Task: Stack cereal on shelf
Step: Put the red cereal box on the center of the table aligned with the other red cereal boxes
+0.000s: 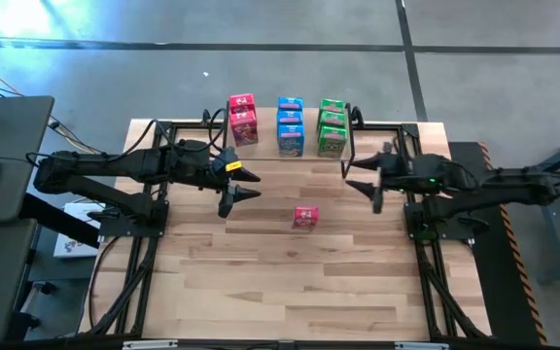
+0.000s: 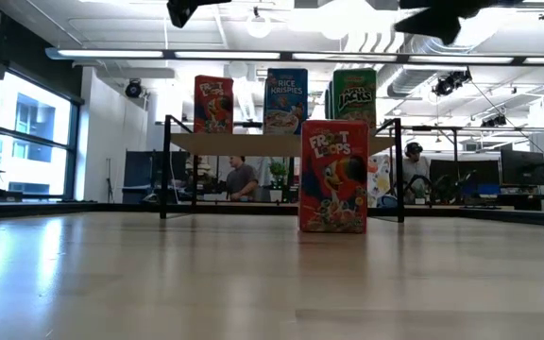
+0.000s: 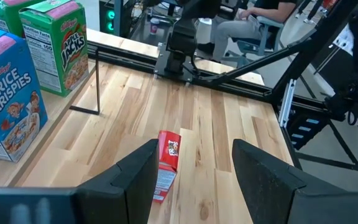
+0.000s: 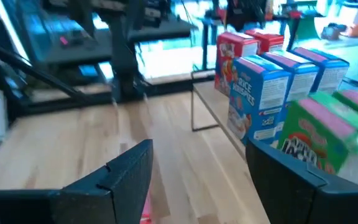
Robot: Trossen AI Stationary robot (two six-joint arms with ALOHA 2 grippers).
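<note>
One red-pink cereal box (image 1: 305, 217) stands upright on the table, mid-way between the arms; it also shows in the low view (image 2: 333, 176) and the left wrist view (image 3: 166, 163). The shelf (image 2: 244, 144) at the far edge carries two red-pink boxes (image 1: 242, 119), three blue boxes (image 1: 290, 124) and three green boxes (image 1: 332, 126), standing on its plank. My left gripper (image 1: 246, 185) hovers open, left of and above the lone box. My right gripper (image 1: 363, 180) hovers open near the shelf's right end.
Bare tabletop (image 1: 290, 282) lies between the lone box and the near edge. The shelf's thin black legs (image 3: 97, 81) stand close to both grippers. People sit at desks (image 2: 242, 179) in the room beyond the table.
</note>
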